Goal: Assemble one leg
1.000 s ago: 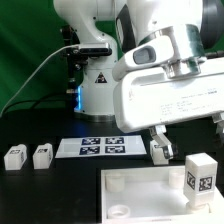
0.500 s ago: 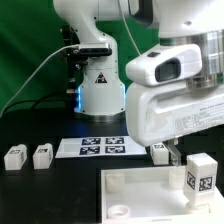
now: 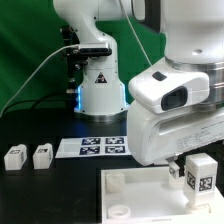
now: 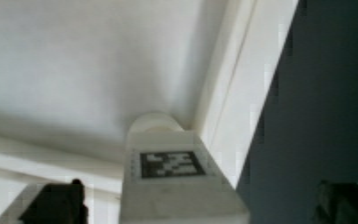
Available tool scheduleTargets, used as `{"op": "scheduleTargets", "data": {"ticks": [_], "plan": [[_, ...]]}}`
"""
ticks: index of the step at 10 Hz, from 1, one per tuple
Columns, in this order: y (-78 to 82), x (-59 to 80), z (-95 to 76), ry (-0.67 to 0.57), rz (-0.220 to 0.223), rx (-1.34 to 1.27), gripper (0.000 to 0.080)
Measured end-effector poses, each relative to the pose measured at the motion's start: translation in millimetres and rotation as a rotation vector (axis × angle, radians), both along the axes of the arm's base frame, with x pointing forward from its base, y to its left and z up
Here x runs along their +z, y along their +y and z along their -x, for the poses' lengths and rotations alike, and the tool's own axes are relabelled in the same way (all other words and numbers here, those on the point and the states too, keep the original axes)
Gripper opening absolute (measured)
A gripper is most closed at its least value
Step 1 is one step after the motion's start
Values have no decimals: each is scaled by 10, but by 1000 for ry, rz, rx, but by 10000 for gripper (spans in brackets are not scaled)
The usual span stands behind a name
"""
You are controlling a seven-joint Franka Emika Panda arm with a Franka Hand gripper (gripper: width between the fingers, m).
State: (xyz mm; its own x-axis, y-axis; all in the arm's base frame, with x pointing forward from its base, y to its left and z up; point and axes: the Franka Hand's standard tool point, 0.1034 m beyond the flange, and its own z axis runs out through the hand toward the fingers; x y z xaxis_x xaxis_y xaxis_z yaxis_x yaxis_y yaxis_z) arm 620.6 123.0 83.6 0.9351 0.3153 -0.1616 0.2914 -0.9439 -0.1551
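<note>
Our gripper point(image 4: 206, 203) is spread wide: in the wrist view its two dark fingertips point(image 4: 60, 200) sit well apart, pinching nothing. Btw them, nearer one tip, is the small white elongated plastic leg point(image 4: 172, 160) w/ its black-and-white tag facing the cam. In the exterior view the leg point(image 3: 200, 172) stands upright, long axis vertical, just below the hand, by the large white square tray-like piece point(image 3: 140, 190); can't tell if it's on it. We judge the leg lies straight ahead: descend, centre, close.
</note>
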Motion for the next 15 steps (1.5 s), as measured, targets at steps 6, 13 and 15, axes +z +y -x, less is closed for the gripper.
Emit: {"op": "scheduleTargets", "data": {"ticks": [6,13,15], "plan": [[-59,-58,1,-46,0,10,405],[-63,-77,-4,-121,24,-265,294],[-61,-78,-3,-140,51,-539,294]]}}
